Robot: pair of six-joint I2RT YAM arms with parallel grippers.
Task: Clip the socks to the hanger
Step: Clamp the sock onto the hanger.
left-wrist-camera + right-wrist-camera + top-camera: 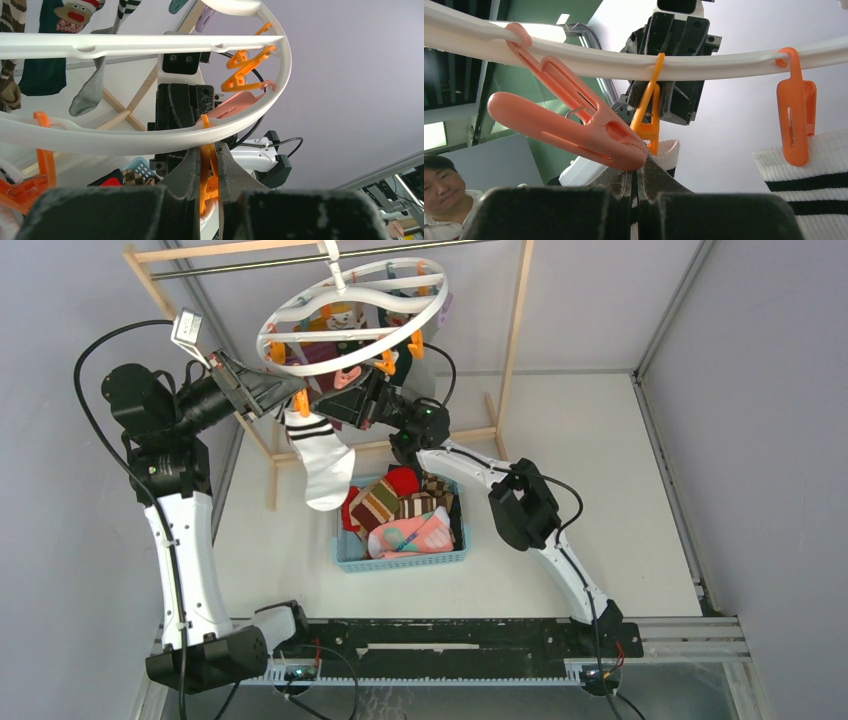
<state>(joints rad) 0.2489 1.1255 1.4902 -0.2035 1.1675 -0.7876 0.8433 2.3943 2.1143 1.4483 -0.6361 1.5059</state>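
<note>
The white ring hanger (352,332) hangs from the rack's rod, with orange and pink clips below its rim. My left gripper (294,394) is shut on an orange clip (208,175) just under the hanger's rim (125,142). My right gripper (340,406) faces it and is shut on a white sock with black bands (634,192), whose cuff (669,151) sits just under that same orange clip (648,117). A pink clip (569,125) rests against my right fingertips. Another white black-banded sock (811,187) hangs from an orange clip (796,125) to the right. A white banded sock (325,460) hangs below the grippers.
A blue basket (400,560) with several mixed socks (400,510) stands on the table under the hanger. The light wooden rack frame (516,335) stands around it. A green patterned sock (50,55) and a grey sock (87,97) hang from the hanger's far side.
</note>
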